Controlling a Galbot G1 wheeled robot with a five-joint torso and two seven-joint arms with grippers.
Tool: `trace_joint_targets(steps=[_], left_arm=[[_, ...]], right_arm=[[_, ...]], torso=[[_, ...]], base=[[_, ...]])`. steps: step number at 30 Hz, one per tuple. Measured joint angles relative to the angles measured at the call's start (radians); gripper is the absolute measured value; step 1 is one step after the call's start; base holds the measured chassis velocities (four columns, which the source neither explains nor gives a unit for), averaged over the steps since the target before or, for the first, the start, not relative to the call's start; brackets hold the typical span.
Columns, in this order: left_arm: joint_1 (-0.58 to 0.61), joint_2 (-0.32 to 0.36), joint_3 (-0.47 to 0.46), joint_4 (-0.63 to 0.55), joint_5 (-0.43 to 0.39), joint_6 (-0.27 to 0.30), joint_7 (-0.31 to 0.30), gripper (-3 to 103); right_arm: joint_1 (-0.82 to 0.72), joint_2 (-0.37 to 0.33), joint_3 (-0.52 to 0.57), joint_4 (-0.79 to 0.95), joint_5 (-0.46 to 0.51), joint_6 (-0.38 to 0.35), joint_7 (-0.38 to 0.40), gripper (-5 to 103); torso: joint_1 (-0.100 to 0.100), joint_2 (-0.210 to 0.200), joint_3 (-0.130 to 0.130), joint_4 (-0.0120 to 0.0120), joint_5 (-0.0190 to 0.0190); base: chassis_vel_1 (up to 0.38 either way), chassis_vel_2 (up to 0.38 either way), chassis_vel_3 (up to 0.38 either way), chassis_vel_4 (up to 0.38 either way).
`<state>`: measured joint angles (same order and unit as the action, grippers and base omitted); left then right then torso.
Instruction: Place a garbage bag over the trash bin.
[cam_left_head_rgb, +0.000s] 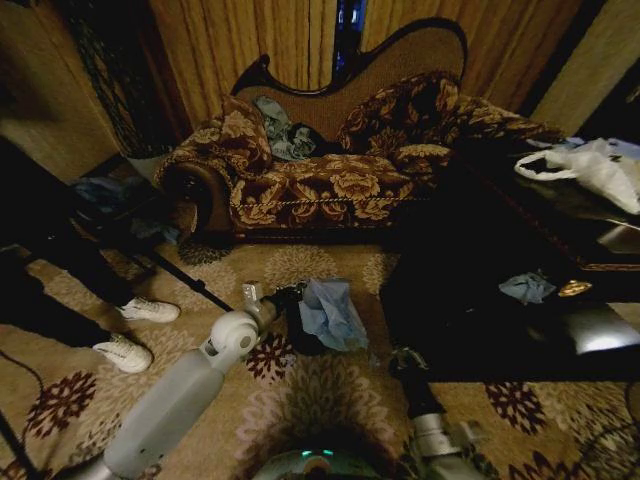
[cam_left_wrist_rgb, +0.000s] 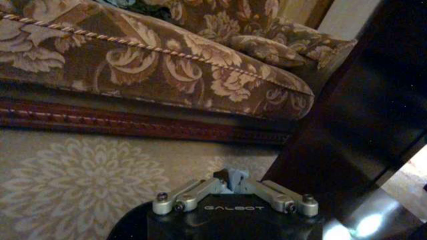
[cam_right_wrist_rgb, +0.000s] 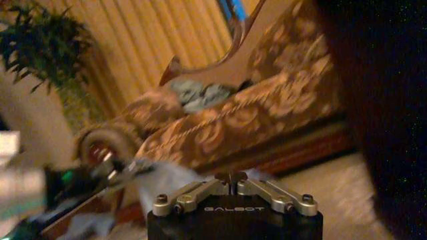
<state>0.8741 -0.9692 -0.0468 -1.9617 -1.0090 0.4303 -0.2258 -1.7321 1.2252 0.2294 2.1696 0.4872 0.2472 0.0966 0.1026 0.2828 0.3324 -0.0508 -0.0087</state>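
Left gripper (cam_left_head_rgb: 285, 297) sits low over the patterned carpet (cam_left_head_rgb: 300, 400), its tip touching the far left corner of the garbage bag (cam_left_head_rgb: 332, 313). In the left wrist view the fingers (cam_left_wrist_rgb: 233, 179) meet at the tips and a sliver of pale film sits pinched between them, so the claw is clenched on the bag. The bag is thin, pale blue-grey film, crumpled and slightly glossy, draped in loose folds over the trash bin (cam_left_head_rgb: 303, 335); only a dark, rounded part of the bin shows beneath and beside it. Bin and bag stand on the carpet between the floral sofa (cam_left_head_rgb: 320, 180) and the robot, just left of the dark glossy table (cam_left_head_rgb: 500, 330). Right gripper (cam_left_head_rgb: 405, 362) hangs near the table's front corner, well apart from the bag; in the right wrist view its fingers (cam_right_wrist_rgb: 230, 179) are closed together on nothing.
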Motion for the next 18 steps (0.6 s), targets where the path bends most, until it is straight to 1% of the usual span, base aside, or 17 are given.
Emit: trace_joint_targets(steps=[3,4,6,11,14,18], left_arm=[[0.005,-0.002,0.001,-0.003,-0.001,0.001,-0.010,0],[0.005,-0.002,0.001,-0.003,-0.001,0.001,-0.010,0],[0.020,-0.002,-0.002,-0.017,-0.003,0.000,-0.019,0],[0.037,0.001,-0.010,-0.029,-0.008,-0.003,-0.030,0],[0.052,0.001,-0.020,-0.042,-0.010,-0.010,-0.039,0],[0.056,0.000,-0.023,-0.048,-0.011,-0.015,-0.046,0]], right_arm=[[0.050,-0.005,-0.079,-0.052,-0.019,-0.001,0.014,0],[0.050,-0.005,-0.079,-0.052,-0.019,-0.001,0.014,0],[0.103,-0.007,-0.129,-0.093,-0.025,-0.003,0.029,0],[0.156,0.003,-0.165,-0.140,-0.021,-0.005,0.038,0],[0.224,0.029,-0.200,-0.208,-0.008,-0.004,0.039,0],[0.264,0.049,-0.230,-0.251,0.003,-0.003,0.044,0]], torso=[[0.000,0.000,0.000,-0.0001,0.0001],[0.000,0.000,0.000,-0.0001,0.0001],[0.000,0.000,0.000,0.0000,0.0000],[0.000,0.000,0.000,0.0000,0.0000],[0.000,0.000,0.000,0.0000,-0.0001],[0.000,0.000,0.000,0.0000,0.0000]], base=[[0.000,0.000,0.000,0.000],[0.000,0.000,0.000,0.000],[0.000,0.000,0.000,0.000],[0.000,0.000,0.000,0.000],[0.000,0.000,0.000,0.000],[0.000,0.000,0.000,0.000]])
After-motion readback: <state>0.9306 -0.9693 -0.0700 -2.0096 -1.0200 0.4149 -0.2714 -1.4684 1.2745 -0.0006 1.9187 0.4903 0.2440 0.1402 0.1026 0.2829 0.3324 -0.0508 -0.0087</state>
